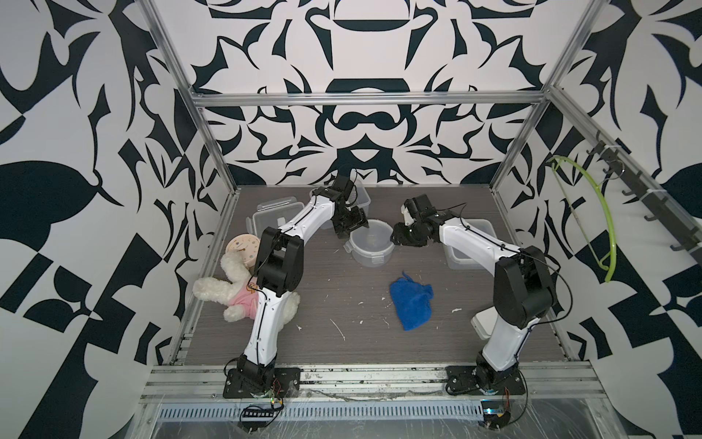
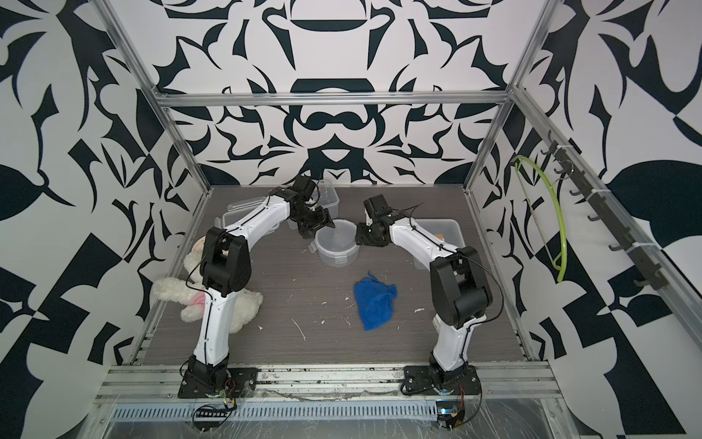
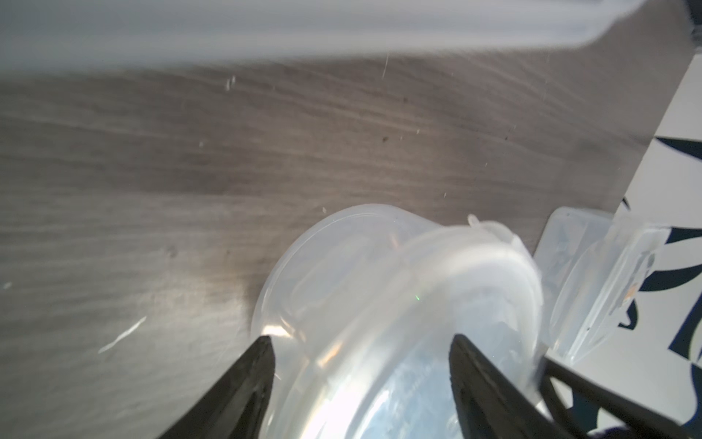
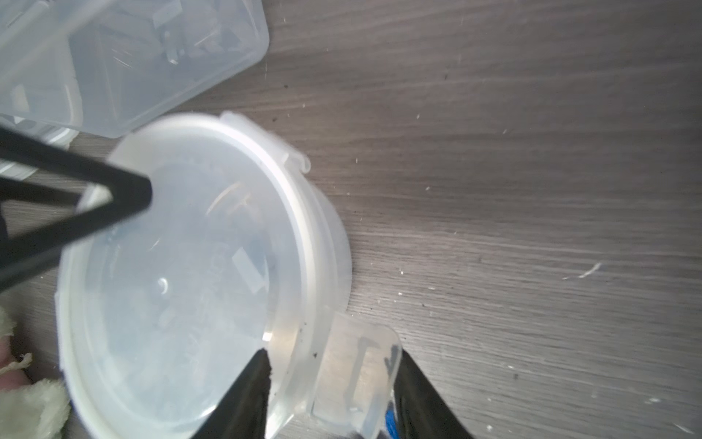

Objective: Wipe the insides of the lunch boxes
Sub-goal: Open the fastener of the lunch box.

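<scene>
**Left pincer** (image 3: 364, 361): released. The jaws stood wide, astride the wall of the round box (image 3: 380, 281), with one finger outside and one over the lid. No squeeze on the wall was evident.

**Right pincer** (image 4: 334, 380): the jaws stood apart, flanking the rim and a clip flap (image 4: 357, 372) on the right side of that same box. Whether they pinched the flap or only bracketed it could not be told.

**Round box**: mid-table, upright, lid on, between the two pincers.

**Other boxes**:
- The far box (image 1: 361, 195) sat at the back, partly behind the left arm.
- The left box (image 1: 266, 222) sat far left, with a lid beside or on it.
- The right box (image 1: 461, 256) was half hidden by the right arm.

**Blue cloth** (image 1: 412, 302): crumpled on the table (image 1: 342, 342), near and right of the round box, well apart from both pincers.

**Sundries**: a plush toy (image 1: 212, 292) and a clock (image 1: 243, 247) lay at the left edge.

**Progress**: judged to be between wipes. The cloth was in neither pincer, and both were occupied with the round box. Which boxes had already been wiped could not be determined. The cloth would have to be picked up before any wiping.

**Markings**:
- Raised lettering on the lid of the round box was unreadable.
- An orange sticker (image 2: 440, 236) on the right box showed no legible text.
- No brand was seen.
</scene>
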Robot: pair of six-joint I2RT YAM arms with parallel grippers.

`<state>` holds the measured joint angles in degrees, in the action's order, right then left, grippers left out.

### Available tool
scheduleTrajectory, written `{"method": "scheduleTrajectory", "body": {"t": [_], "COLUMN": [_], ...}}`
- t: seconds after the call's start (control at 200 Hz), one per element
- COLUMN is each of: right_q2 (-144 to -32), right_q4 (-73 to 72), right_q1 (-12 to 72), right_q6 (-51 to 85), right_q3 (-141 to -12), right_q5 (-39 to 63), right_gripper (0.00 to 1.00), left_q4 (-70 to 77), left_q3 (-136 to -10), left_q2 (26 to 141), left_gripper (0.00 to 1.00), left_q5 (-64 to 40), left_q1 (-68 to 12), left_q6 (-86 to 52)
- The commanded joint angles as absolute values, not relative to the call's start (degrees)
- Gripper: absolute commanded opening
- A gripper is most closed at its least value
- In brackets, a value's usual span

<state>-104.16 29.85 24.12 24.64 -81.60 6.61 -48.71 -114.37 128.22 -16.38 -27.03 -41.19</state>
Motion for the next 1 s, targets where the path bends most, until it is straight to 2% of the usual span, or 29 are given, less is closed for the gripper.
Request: {"method": "scheduleTrajectory", "body": {"t": [0.0,0.04,0.135,0.225,0.275,0.45,0.535,0.645,0.83,0.995], "right_q2": [-106.8,-108.5,-111.5,-112.1,-111.9,-109.4,-108.0,-105.0,-106.4,-117.5], "right_q4": [30.5,29.9,29.6,29.5,29.8,28.4,28.0,27.7,28.9,29.5], "right_q1": [24.2,24.2,24.2,24.2,24.2,24.2,24.2,24.0,23.3,23.7], "right_q6": [21.8,21.8,22.5,22.8,22.8,23.5,24.1,23.3,20.6,20.3], "right_q3": [-89.3,-90.7,-92.8,-92.4,-91.7,-85.4,-83.4,-82.7,-92.6,-105.3], "right_q5": [5.3,4.8,3.7,4.7,5.2,6.3,6.9,3.9,-0.5,1.6], "right_gripper": [0.38,0.29,0.23,0.23,0.27,0.25,0.28,0.3,0.16,0.01], "left_q4": [-52.2,-52.2,-51.8,-50.8,-50.0,-48.3,-48.0,-47.7,-46.9,-47.6], "left_q3": [-113.1,-111.3,-106.5,-102.5,-101.3,-101.0,-101.0,-99.8,-95.1,-92.6], "left_q2": [120.9,119.6,116.3,114.0,113.6,115.4,116.4,116.2,113.3,109.0], "left_gripper": [0.76,0.76,0.76,0.76,0.76,0.76,0.76,0.76,0.76,0.76], "left_q5": [-15.5,-15.2,-14.7,-14.0,-14.3,-16.5,-17.3,-17.6,-16.8,-14.2], "left_q1": [-27.3,-27.3,-27.2,-27.1,-26.9,-26.6,-26.6,-26.6,-26.6,-26.5], "left_q6": [-39.0,-38.9,-39.3,-39.2,-39.3,-39.6,-39.9,-40.2,-40.9,-41.3]}}
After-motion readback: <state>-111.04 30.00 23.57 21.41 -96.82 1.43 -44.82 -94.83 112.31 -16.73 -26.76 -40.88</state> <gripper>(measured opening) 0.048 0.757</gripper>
